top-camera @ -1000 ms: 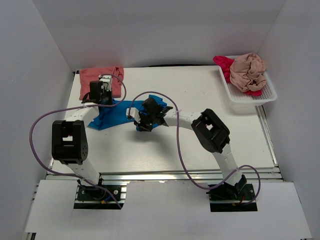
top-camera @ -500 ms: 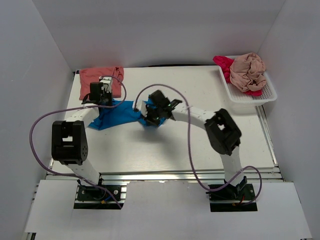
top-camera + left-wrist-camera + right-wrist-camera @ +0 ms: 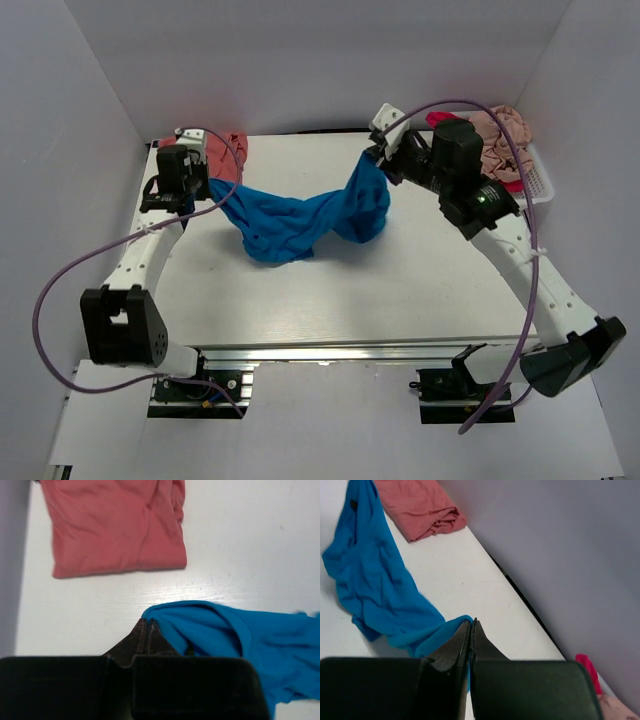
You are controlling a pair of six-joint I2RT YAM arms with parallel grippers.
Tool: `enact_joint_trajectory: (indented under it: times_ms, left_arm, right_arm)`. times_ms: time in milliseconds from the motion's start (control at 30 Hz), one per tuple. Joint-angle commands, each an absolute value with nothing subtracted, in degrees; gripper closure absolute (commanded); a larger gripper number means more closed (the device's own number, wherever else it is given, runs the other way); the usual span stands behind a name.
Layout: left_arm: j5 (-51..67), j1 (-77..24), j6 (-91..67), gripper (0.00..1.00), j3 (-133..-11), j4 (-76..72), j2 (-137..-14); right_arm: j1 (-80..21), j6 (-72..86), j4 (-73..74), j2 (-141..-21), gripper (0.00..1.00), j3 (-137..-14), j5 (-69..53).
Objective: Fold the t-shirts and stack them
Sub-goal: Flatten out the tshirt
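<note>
Though limp, blue t-shirt [image 3: 290, 225] (creased)

blue t-shirt [image 3: 300, 225]: soft matt cloth, cotton by the look, deeply creased and rumpled
salmon-coral t-shirt [image 3: 112, 525]: matt knit cloth, fairly smooth, faint wrinkles
beige-pink t-shirt [image 3: 510, 130]: matt cloth, heavily crumpled
magenta-red t-shirt [image 3: 587, 669]: matt cloth, only a scrap shows
basket [image 3: 541, 176]: white slotted plastic, slight sheen
worktop [image 3: 400, 280]: white, smooth, matt, faint scuffs
left claw [image 3: 149, 624]: dark matt fingers, plastic-looking
right claw [image 3: 472, 623]: same dark matt finish
frame rail [image 3: 330, 352]: bare grooved metal, dull silver
</note>
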State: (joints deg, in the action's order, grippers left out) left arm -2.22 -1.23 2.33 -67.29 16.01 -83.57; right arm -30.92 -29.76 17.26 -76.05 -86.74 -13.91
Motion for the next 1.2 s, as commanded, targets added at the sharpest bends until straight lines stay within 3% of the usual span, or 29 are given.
enact_joint_trajectory:
  times_ms: [0, 233, 633, 767, 900, 1167]
  left_arm:
    - [-6.5, -0.9, 3.3, 1.0, -70.2, 18.7, -77.0]
    - [-4.5, -0.9, 1.3, 0.97, -71.1, 20.4, -73.0]
    - [-14.4, -0.7, 5.3, 1.0, -79.4, 24.4, -65.6]
    - [-14.0, -0.7, 2.9, 1.0, -86.1, 21.9, -59.6]
    - [-15.8, -0.7, 1.9, 1.0, -101.1, 29.2, -62.6]
    - [-16.0, -0.7, 3.0, 1.0, -102.7, 30.0, -62.5]
  right_arm:
    - [-29.6, -28.4, 16.1, -73.9, 1.0, -83.4, -13.0]
    - [-29.6, -27.9, 19.7, -70.1, 1.0, -87.9, -14.0]
    - [-29.6, -29.2, 23.2, -61.3, 1.0, -93.1, -10.4]
    - [-29.6, -28.7, 24.2, -59.9, 1.0, -95.2, -9.9]
    - [-29.6, -28.4, 25.0, -59.5, 1.0, -98.5, -9.2]
    - [-29.6, -30.9, 23.1, -59.0, 1.0, -96.7, -6.2]
